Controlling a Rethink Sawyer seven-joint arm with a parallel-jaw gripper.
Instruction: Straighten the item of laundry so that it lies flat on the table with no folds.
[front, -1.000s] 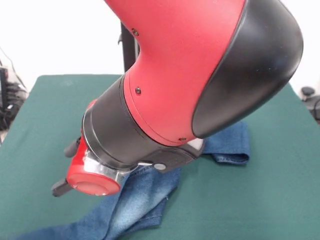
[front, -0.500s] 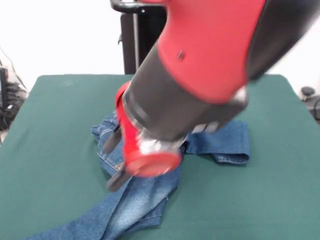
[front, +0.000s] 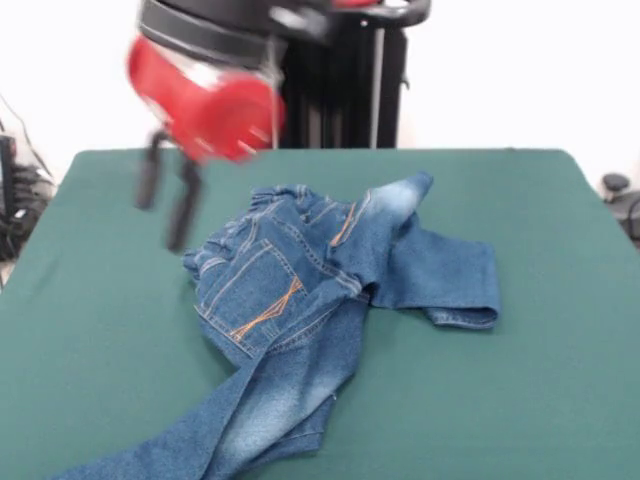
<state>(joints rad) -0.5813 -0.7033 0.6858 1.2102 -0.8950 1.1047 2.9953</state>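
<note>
We see a small pair of blue denim jeans (front: 320, 300) with faded pale patches and orange-tan stitching lying rumpled near the middle of the wide table with its dark green cloth-like top (front: 90, 330). The waist part sits bunched up toward the far side, with a back pocket (front: 262, 295) facing us, its tan stitched cross plain to see. A pale faded flap (front: 400, 195) is folded over the top of the heap and points toward the picture's right. One leg runs out to the right and ends in a hemmed cuff (front: 462, 315) lying on the cloth. The other leg (front: 240, 420) stretches toward the near left corner and runs off the picture's bottom edge; it is creased and doubled along its length. The garment is clearly not flat.

The red and black arm's gripper (front: 166, 205) hangs above the table on the picture's left, just beside the waist of the jeans. Its two dark fingers (front: 182, 210) point downward with a clear gap between them and nothing in their grasp, so we read it as released. The red round wrist housing (front: 205, 95) sits above them, motion-blurred. The fingertips do not touch the cloth. Behind stands the black pedestal (front: 340, 90).
</note>
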